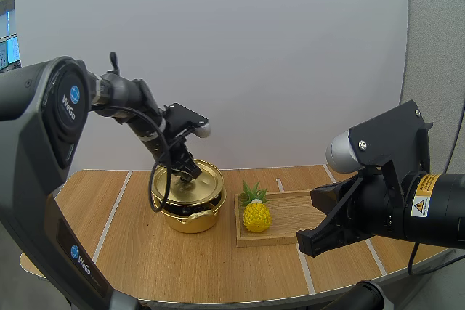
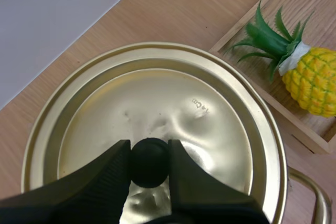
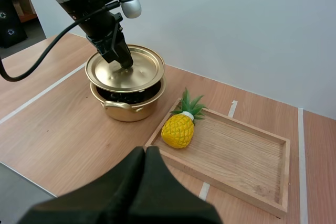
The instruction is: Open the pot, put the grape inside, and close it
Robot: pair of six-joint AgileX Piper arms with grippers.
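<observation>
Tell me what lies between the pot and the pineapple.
In the right wrist view, only a strip of bare table and the wooden tray's rim separate the pot from the pineapple.

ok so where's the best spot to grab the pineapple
Probably the yellow body of the pineapple, right claw coming from above and closing across its widest part. The leafy crown is thin and spiky, and the wooden tray rim hems in its base.

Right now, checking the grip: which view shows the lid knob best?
Left wrist view: the black knob sits close up, pinched in the left gripper. In the high and right wrist views, that gripper mostly hides the knob above the lid.
</observation>
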